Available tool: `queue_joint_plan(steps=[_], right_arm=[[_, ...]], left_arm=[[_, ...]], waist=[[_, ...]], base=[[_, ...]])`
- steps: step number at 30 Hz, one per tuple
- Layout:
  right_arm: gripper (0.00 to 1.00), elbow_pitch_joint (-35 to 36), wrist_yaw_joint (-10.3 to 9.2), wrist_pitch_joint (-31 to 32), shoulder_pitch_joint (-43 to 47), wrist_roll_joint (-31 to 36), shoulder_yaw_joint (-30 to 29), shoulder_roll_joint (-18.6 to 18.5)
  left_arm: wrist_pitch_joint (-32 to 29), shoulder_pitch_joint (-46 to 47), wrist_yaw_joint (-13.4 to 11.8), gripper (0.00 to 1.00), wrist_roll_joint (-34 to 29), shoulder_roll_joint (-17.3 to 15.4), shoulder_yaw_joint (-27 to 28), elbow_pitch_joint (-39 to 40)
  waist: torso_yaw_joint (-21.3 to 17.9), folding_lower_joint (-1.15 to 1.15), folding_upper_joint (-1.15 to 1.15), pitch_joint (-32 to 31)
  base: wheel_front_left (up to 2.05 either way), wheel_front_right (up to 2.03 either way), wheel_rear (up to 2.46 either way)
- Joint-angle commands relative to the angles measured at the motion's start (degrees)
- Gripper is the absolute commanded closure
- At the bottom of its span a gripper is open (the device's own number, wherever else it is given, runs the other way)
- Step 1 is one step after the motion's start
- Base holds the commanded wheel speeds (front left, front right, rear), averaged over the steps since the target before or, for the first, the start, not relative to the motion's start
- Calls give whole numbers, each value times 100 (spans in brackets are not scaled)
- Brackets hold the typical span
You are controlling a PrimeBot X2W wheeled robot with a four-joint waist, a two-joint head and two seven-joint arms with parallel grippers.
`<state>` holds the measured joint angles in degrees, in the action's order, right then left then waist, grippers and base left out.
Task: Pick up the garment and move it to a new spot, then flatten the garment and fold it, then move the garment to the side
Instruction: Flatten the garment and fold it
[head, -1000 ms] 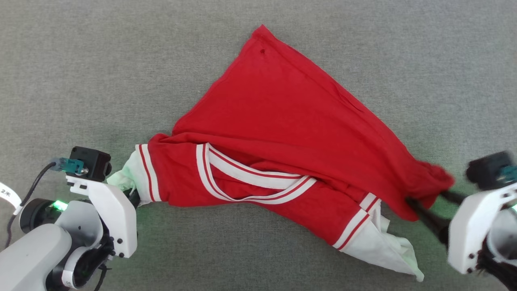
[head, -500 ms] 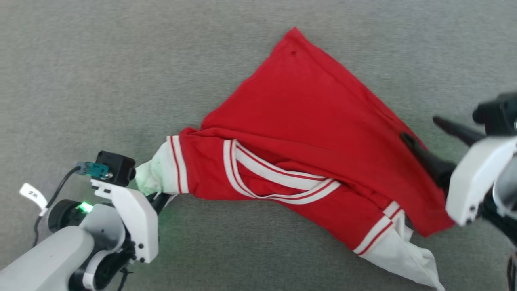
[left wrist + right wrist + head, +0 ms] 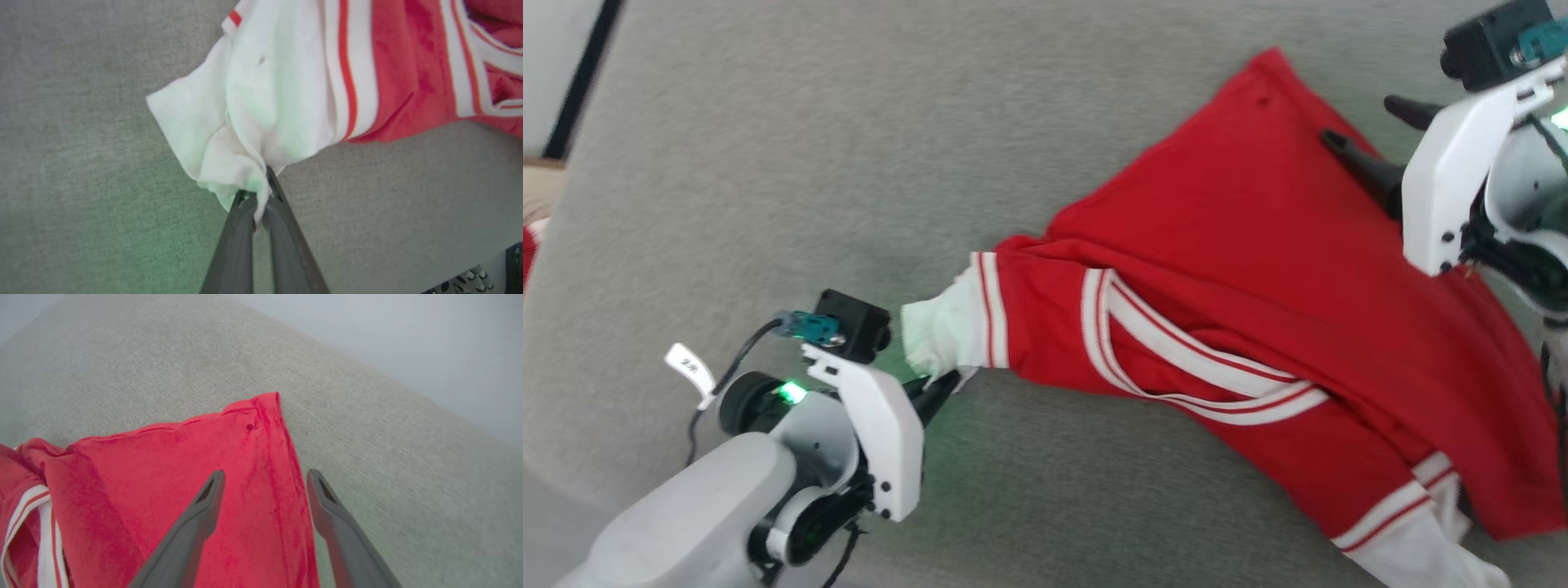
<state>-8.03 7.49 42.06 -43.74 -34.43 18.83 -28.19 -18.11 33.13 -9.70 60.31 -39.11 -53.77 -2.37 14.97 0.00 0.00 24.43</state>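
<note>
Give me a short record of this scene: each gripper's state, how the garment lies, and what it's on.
garment: red top, white-and-red trim, lying rumpled, not folded
surface: grey fabric
left gripper: shut on the white cuff
right gripper: open, one finger over the red cloth, the other over the surface beside its edge

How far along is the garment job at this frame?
Done: nothing folded; the garment lies rumpled on the grey surface. In hand: left gripper shut on its white cuff, right gripper open over the far red corner. Left: flattening, folding, moving aside.
</note>
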Motion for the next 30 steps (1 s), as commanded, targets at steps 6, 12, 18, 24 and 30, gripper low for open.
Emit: queue_joint_plan(steps=[6,12,18,24,30], right_arm=[[0,-1359,0,-38,-957,-212,628,-195],[0,-2278,-1,331,-1464,-561,1171,-258],[10,-3159,1,1407,-1485,-931,2041,-304],[100,-3404,-1,1387,-1758,-1078,2222,-383],[100,-2980,-2,823,-2252,-1239,2260,-618]], left_arm=[[44,226,286,100,-91,394,-168,-390],[119,280,421,100,-75,573,-206,-633],[189,265,535,100,-32,693,-225,-864],[234,389,575,100,-35,677,-175,-1058],[188,727,586,100,-23,419,67,-1037]], waist=[[723,0,0,182],[976,0,0,268],[1095,0,0,288],[1016,0,0,223],[631,0,0,48]], base=[[0,0,0],[0,0,0],[0,0,0],[0,0,0],[0,0,0]])
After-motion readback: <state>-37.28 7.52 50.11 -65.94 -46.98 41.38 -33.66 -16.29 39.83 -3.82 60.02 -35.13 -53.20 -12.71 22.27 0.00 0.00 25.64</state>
